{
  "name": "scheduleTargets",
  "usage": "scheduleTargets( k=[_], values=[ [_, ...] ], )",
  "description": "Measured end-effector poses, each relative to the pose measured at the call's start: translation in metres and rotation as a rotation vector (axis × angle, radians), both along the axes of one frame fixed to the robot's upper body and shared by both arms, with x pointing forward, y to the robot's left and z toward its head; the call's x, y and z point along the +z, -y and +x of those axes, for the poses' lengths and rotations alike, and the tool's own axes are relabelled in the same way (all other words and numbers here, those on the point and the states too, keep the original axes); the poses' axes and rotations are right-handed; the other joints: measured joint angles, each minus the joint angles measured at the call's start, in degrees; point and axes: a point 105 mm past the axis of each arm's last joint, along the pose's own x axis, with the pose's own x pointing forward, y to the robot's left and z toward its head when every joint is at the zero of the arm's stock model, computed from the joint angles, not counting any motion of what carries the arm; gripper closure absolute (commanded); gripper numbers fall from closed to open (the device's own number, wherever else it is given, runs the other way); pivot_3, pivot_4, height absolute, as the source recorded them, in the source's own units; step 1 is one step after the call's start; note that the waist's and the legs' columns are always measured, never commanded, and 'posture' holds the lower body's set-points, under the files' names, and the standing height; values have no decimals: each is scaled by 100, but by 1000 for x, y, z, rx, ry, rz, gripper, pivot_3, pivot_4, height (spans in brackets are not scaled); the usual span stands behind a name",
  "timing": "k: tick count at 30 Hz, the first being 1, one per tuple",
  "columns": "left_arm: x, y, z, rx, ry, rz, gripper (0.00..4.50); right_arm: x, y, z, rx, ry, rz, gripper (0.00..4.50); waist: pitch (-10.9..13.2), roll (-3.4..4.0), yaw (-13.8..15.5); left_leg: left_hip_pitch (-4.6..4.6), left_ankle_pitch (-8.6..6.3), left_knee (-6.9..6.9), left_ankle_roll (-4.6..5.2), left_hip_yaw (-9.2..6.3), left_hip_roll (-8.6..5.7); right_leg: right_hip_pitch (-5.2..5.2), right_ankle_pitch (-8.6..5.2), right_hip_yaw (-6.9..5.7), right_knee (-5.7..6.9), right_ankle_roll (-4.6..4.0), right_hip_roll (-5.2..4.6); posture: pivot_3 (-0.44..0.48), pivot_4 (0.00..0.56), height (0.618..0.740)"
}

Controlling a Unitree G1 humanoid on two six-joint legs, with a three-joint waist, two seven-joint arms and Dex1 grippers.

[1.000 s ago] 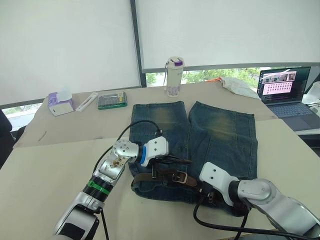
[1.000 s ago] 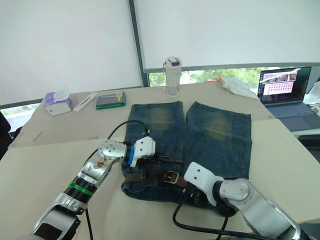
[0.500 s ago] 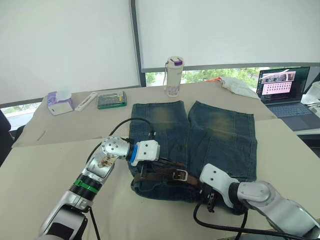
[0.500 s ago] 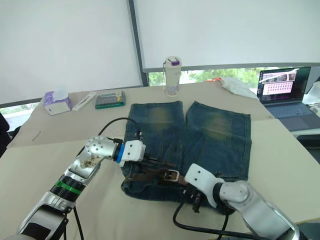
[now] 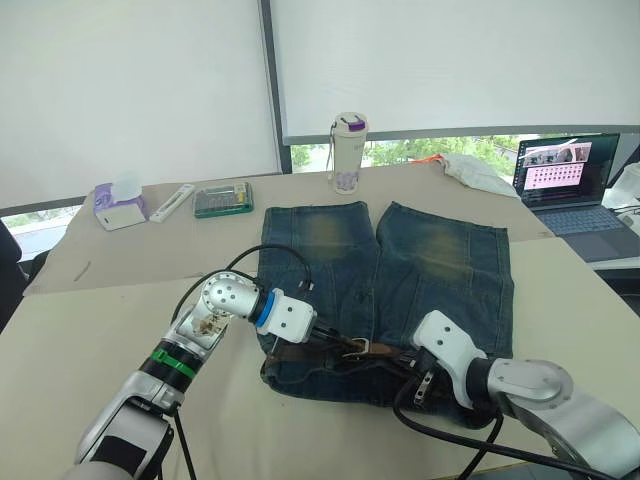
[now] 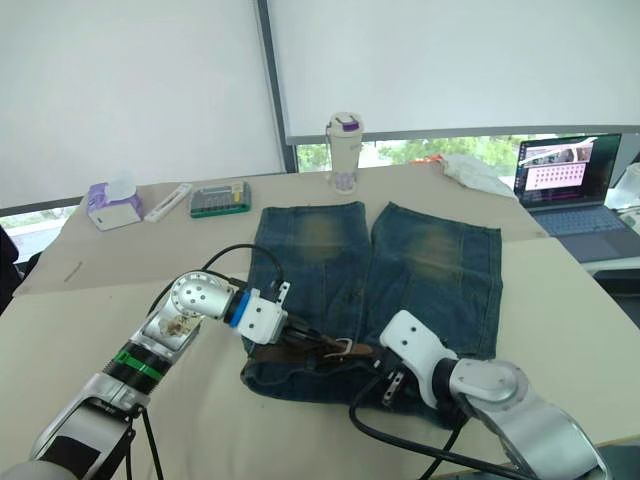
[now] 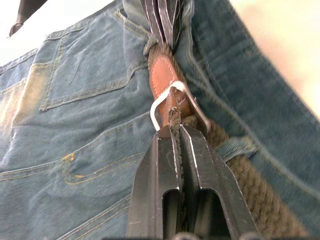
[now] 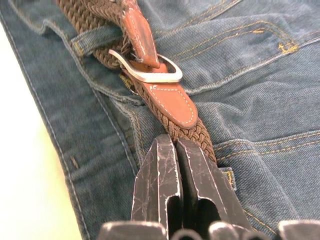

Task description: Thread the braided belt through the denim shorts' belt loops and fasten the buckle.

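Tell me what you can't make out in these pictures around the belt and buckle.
- Buckle prong, left wrist view: hidden behind the left end effector.
- Belt under the right end effector, right wrist view: whether it is pinched is hidden.
- Laptop screen, left eye view: too small to read.

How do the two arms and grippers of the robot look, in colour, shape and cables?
Both arms are silver metal with white housings at the wrist. The left arm has a green band, a blue ring and a round joint with brownish marks. Black cables loop from each wrist. The left gripper and right gripper each have two flat, scratched black fingers.
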Motion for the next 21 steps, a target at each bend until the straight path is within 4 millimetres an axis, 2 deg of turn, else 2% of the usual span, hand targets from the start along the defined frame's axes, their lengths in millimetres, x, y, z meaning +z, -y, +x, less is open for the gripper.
scheduleTargets(
  k=[6, 7, 11, 16, 21],
  values=[
    [4, 1, 9, -1, 34, 4, 4500, -1, 4, 1, 9, 23, -58, 4485, 1, -2, 2, 0, 0, 0, 1, 0, -3, 0, 0, -2, 1, 0, 0, 0, 150, 740],
    [4, 1, 9, -2, 35, 3, 4500, -3, 3, 1, 29, 35, -84, 3785, 1, -2, -3, 0, 0, 0, 1, 0, -3, 0, 0, -2, 1, 1, 0, 0, 150, 740],
    [3, 3, 8, -7, 32, -3, 4500, -11, 5, 11, 50, 122, -210, 2484, 2, -4, -4, 0, 1, 0, -1, 0, -3, 0, -1, -5, 0, 1, 0, 0, 150, 740],
    [4, 4, 8, -5, 32, -5, 4500, -8, 0, 22, 65, 201, -249, 2484, 3, -4, -3, 0, 1, 1, -1, 0, -3, 0, -1, -4, 0, 1, 0, 0, 150, 740],
    [3, 5, 7, 0, 27, -9, 4500, -8, -5, 23, 88, 219, -248, 2484, 2, -4, -11, 1, 1, 0, -1, 0, -2, 0, 0, -4, 1, 1, 1, 0, 150, 740]
  ],
)
